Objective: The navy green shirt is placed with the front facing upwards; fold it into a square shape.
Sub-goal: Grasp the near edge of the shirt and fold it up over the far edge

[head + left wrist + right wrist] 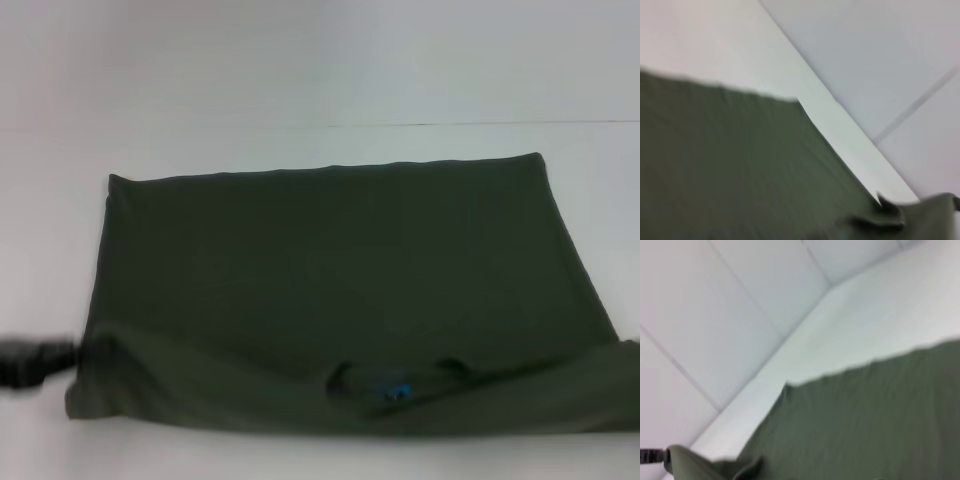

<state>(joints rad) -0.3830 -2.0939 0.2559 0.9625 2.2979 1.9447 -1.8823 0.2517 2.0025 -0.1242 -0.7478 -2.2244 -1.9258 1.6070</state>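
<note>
Where it lies spread, the navy green shirt (340,270), near hem rumpled, blue collar mark showing

No readable text; shirt (340,270) collar mark perhaps blurred.

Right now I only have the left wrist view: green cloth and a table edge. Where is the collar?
Observer: In the head view the navy green shirt lies spread out on the table. Its collar is at the middle of the near edge, with a small blue mark inside.
Operator: Any lettering showing?
Observer: None that the head view shows; the upper surface looks plain green.
Operator: Where is the left gripper?
Observer: The left gripper is low at the left, just outside the shirt's near left corner. The right gripper shows in no view.
</note>
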